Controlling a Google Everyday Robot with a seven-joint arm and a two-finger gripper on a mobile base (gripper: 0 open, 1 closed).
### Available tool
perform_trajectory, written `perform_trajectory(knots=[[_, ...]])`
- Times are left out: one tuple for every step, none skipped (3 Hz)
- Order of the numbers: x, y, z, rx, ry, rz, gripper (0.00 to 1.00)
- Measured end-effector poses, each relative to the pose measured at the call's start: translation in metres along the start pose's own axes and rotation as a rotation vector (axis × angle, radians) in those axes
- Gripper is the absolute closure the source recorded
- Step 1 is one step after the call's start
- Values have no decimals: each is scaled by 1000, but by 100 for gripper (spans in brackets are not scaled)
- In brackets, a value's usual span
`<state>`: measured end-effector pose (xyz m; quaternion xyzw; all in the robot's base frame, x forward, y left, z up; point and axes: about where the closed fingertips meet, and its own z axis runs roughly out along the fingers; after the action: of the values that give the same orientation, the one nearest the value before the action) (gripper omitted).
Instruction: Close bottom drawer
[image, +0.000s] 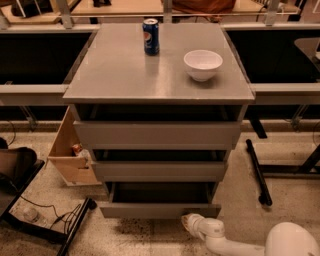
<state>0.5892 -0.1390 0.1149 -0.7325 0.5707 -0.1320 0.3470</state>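
**Bottom drawer hanging open, gripper at its front**

The bottom drawer (150, 210) is sitting pulled out at the lower centre of the frame. It is shallow, so it is probably light and easy to slide. Its front is stiff, flat and handleless, so it wants pushing, not grasping. The gripper (189, 221) is hovering just beside the front's lower right edge; whether it is open or closed, I cannot tell.
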Motion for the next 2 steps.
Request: perform_trajectory(knots=[[0, 0, 0, 0, 0, 0, 100], [1, -9, 3, 16, -15, -8, 100]])
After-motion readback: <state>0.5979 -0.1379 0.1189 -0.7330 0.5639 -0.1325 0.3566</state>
